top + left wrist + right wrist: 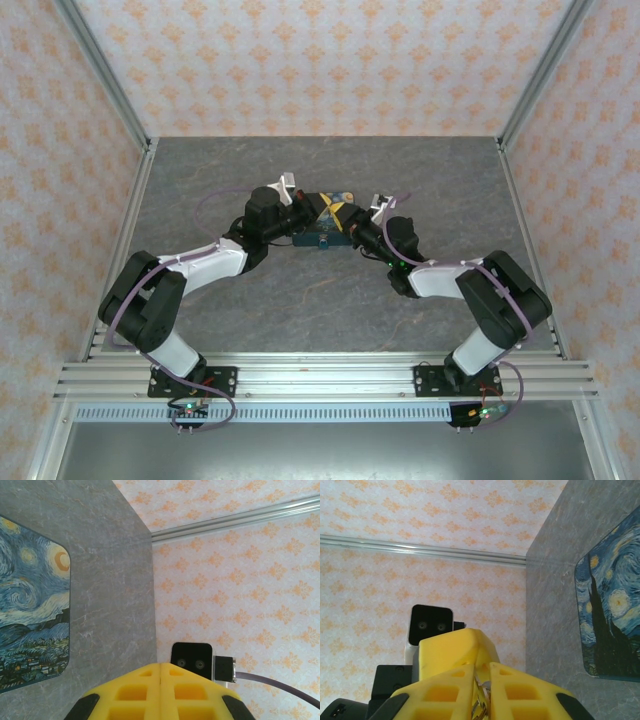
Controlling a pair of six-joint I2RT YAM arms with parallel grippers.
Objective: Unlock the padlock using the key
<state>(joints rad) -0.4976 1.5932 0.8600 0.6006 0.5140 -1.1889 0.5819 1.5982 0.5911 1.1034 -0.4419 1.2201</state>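
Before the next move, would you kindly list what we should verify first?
1. Left gripper shut: ok.
2. Right gripper pinching a small silvery metal piece: not yet.
3. That piece is the key: cannot tell.
4. Padlock held steady: cannot tell.
5. Both grippers meet over the blue painted-sky rectangular box: ok.

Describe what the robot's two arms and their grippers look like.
The left arm and right arm match: black joint housings, white link covers, and thin purple cables looping alongside. Each sits on a black base plate bolted to an aluminium rail. The left gripper and right gripper have bright yellow fingers moulded with square pockets, with black parts behind.
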